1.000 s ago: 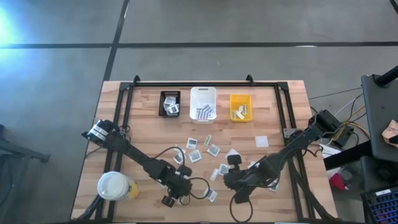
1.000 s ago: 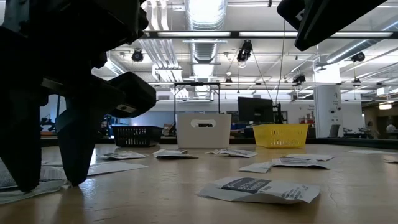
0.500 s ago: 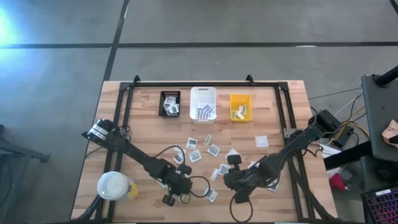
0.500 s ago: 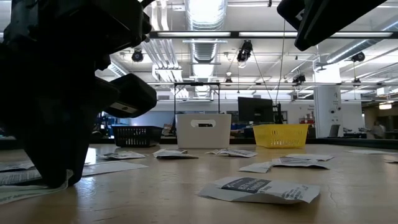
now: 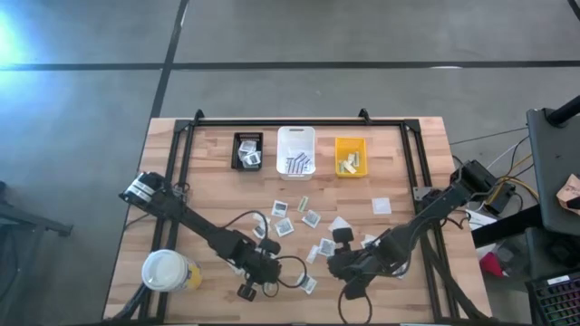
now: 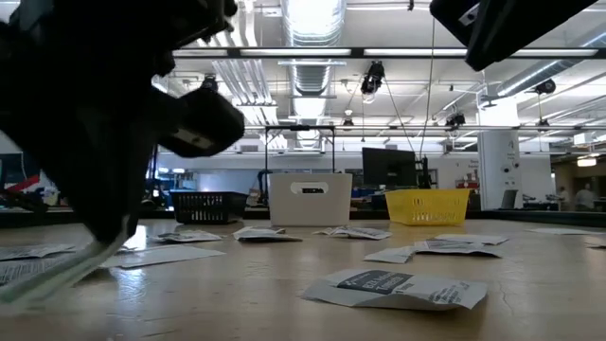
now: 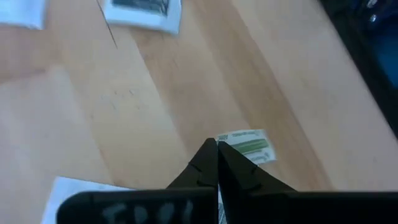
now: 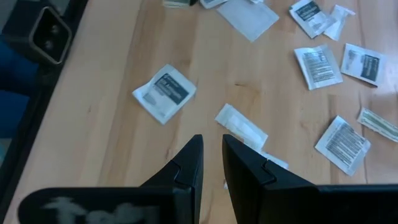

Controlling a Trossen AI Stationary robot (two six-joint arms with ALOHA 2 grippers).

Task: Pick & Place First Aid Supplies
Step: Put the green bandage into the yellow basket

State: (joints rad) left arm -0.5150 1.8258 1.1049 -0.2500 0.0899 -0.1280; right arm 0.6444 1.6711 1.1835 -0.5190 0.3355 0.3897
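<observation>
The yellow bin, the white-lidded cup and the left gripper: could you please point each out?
yellow bin [image 5: 351,156], high view, on its inner floor.
white-lidded cup [image 5: 165,270], high view, middle of its lid.
left gripper [image 7: 217,147], left wrist view, between its shut fingertips.

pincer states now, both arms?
Left pincer: shut on a yellow-green strip packet.
Right pincer: slightly open, holding nothing.

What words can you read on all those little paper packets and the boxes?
None can be read.
White packets with dark patches: print too blurred.
Packet nearest in the low view: dark label, letters too small.
Pale green strip at the left gripper: green marks only, no letters clear.
Black bin, white bin, yellow bin: no labels visible.
</observation>
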